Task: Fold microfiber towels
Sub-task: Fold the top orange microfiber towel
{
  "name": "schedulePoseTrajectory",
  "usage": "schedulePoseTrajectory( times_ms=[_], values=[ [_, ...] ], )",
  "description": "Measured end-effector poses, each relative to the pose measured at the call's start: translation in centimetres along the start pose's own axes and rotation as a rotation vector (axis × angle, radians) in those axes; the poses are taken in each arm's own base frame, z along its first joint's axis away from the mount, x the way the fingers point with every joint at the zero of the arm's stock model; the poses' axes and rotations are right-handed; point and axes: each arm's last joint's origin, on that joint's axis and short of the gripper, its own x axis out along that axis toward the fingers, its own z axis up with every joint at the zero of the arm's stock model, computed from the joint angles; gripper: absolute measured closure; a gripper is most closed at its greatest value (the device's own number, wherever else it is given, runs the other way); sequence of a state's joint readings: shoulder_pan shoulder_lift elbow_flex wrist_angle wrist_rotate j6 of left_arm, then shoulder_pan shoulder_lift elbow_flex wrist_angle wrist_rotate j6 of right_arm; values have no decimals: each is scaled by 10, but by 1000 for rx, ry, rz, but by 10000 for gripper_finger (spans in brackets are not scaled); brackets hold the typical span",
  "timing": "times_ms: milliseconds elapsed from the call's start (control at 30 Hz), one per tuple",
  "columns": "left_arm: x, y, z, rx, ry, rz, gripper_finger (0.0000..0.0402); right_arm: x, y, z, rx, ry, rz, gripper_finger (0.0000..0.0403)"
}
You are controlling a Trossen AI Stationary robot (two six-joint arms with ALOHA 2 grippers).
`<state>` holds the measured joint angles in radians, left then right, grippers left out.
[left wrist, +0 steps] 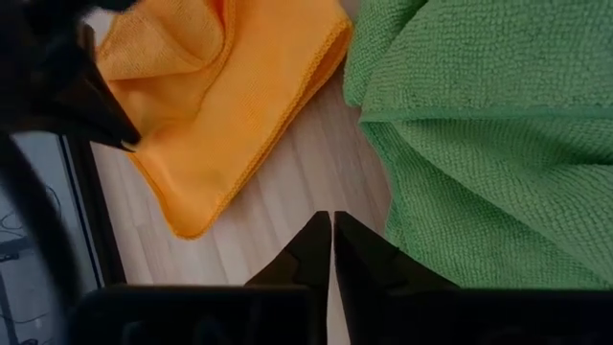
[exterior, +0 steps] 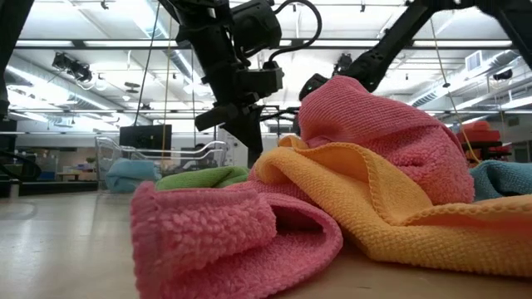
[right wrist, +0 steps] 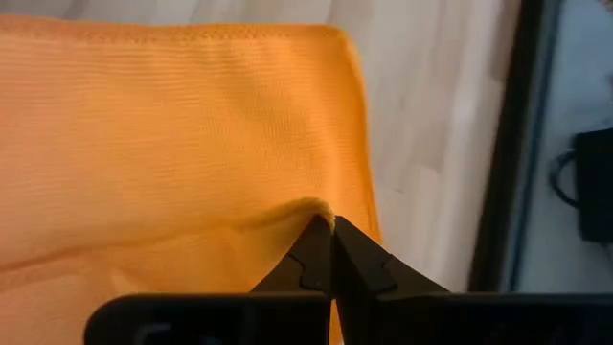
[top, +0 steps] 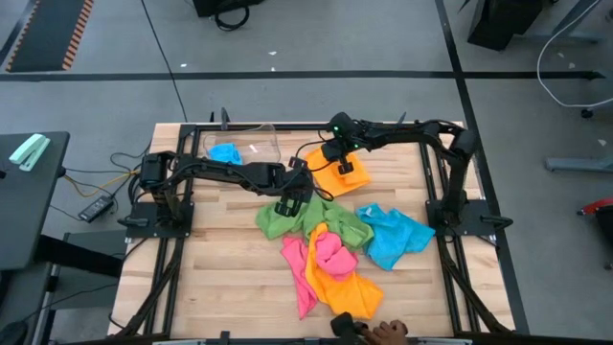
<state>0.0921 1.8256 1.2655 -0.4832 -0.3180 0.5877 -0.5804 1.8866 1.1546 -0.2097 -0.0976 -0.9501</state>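
At the back of the tabletop [top: 220, 278] the right pincer [right wrist: 331, 226] is clenched on a raised fold of the orange towel [right wrist: 172, 134], which lies flat. Just beside it the left pincer [left wrist: 331, 222] hangs clenched and holds nothing, over bare wood next to the green towel [left wrist: 479, 125]. Pink [top: 330, 251], blue [top: 393, 235] and orange towels lie heaped nearer the front.

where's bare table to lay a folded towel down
Free: the wood left of the pink towel and below the left arm, and the patch in front of the blue towel. Crowded: the centre pile and the orange towel under the right end effector.
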Motion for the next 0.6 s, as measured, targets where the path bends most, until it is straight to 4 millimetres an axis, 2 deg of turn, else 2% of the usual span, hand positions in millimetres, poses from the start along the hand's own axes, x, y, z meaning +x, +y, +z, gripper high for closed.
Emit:
schedulePoseTrajectory(
  times_ms=[200,600],
  values=[
    [0,-1,-2,6,15,-10,384,15,-4,0,32,32,48,389],
    [0,-1,-1,4,14,-9,378,15,-11,4,36,4,-27,312]
  ],
)
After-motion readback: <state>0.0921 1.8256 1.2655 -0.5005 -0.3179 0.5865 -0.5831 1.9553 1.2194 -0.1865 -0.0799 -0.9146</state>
